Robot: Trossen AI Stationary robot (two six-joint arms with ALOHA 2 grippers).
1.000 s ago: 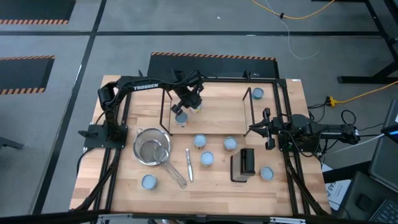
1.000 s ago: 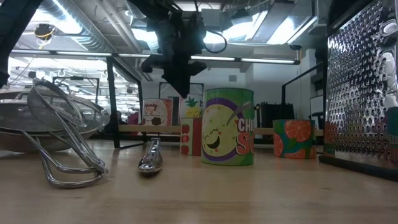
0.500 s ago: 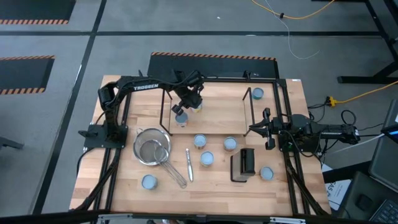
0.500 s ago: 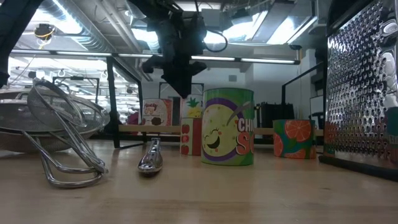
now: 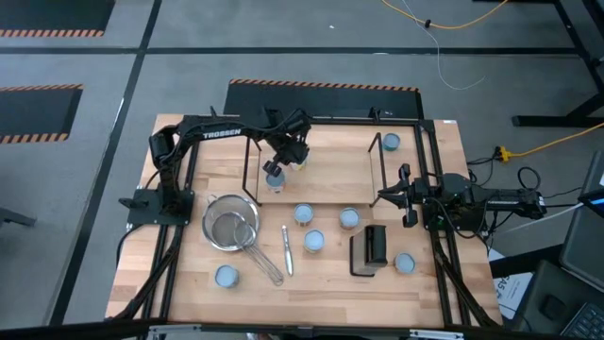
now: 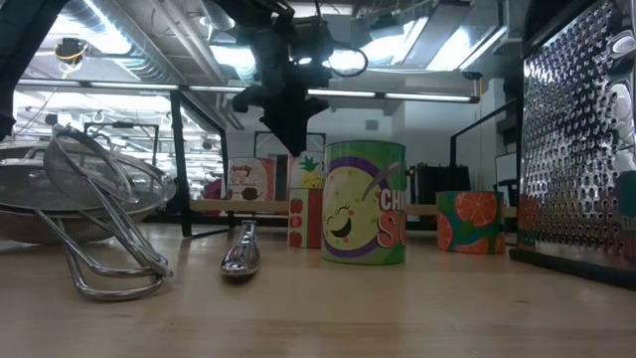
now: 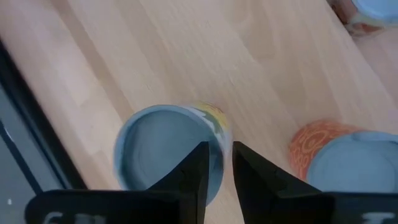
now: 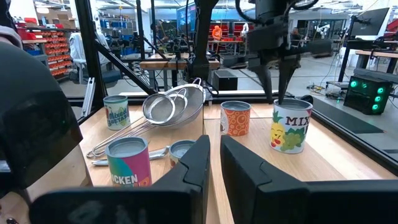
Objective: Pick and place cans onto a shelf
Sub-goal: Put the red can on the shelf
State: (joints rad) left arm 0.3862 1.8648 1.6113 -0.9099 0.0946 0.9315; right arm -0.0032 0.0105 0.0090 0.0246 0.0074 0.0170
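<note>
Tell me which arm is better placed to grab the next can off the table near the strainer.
Left, probably. The left pincer hovers above the shelf, closer than the right one to the loose can by the strainer. The right pincer waits at the table's right edge, fingers nearly together.

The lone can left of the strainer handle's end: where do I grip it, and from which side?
Grip the can across its round side wall, coming straight down from above. It stands upright, lid up, with bare table around it except the handle of the strainer on its right, so keep the fingers off that side.
</note>
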